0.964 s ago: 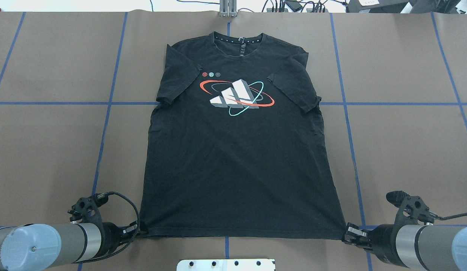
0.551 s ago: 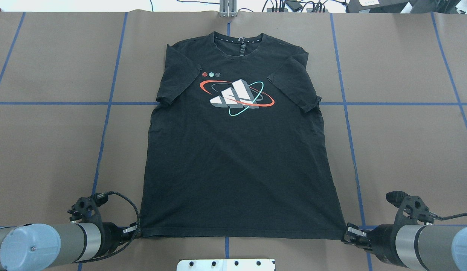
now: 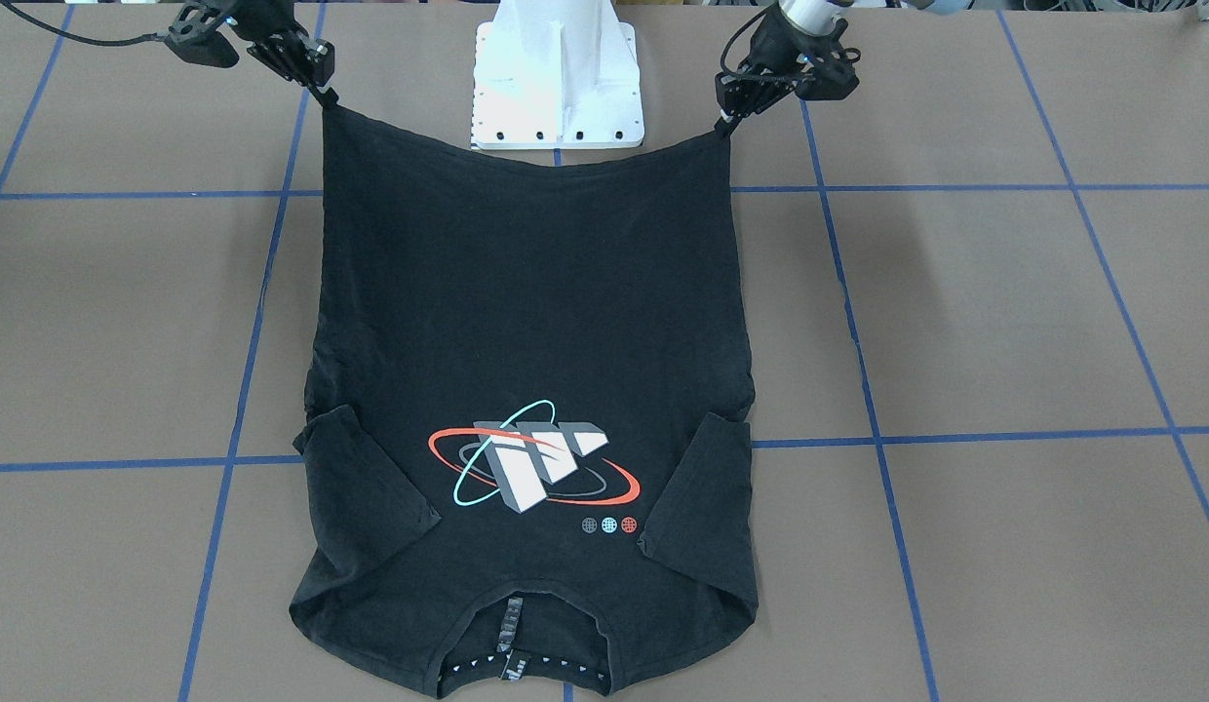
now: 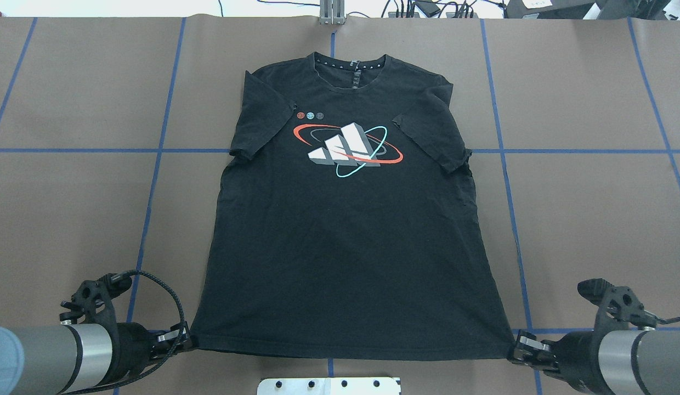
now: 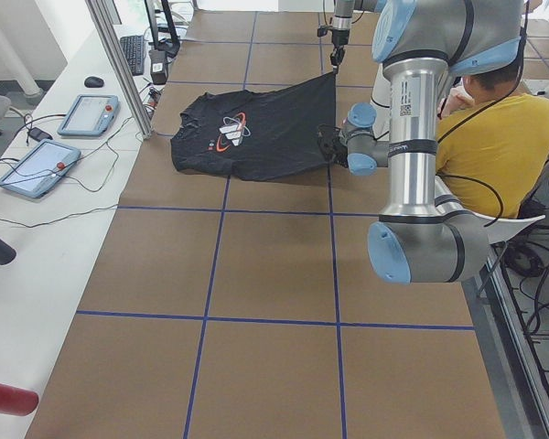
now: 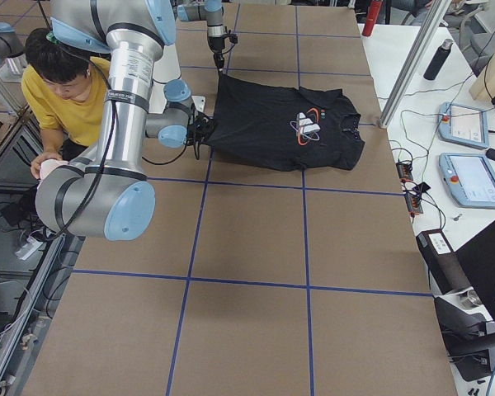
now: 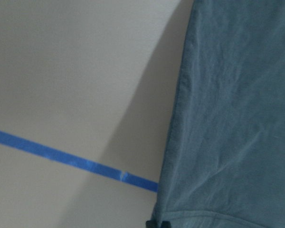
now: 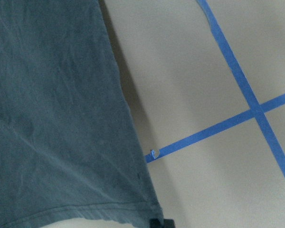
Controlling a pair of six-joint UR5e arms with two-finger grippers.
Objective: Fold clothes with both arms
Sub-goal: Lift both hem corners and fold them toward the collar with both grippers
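Observation:
The black T-shirt (image 4: 345, 247) lies logo up, its collar at the far side. It also shows in the front view (image 3: 526, 292) and both side views (image 5: 256, 137) (image 6: 272, 124). My left gripper (image 4: 187, 343) (image 3: 726, 122) is shut on the near-left hem corner. My right gripper (image 4: 513, 351) (image 3: 324, 93) is shut on the near-right hem corner. The hem is stretched between them and raised off the table, sagging slightly in the middle. Both wrist views show the shirt's fabric (image 7: 237, 118) (image 8: 57, 118) hanging above its shadow.
The white pedestal base (image 4: 329, 385) (image 3: 558, 78) stands between the arms at the near edge. Blue tape lines cross the brown table (image 4: 592, 219). A metal post (image 4: 332, 13) stands at the far edge. An operator in yellow (image 5: 494, 137) sits behind the robot.
Both grippers have risen with the hem corners. The whole shirt has slid a little toward the robot and the hem is now stretched wider.

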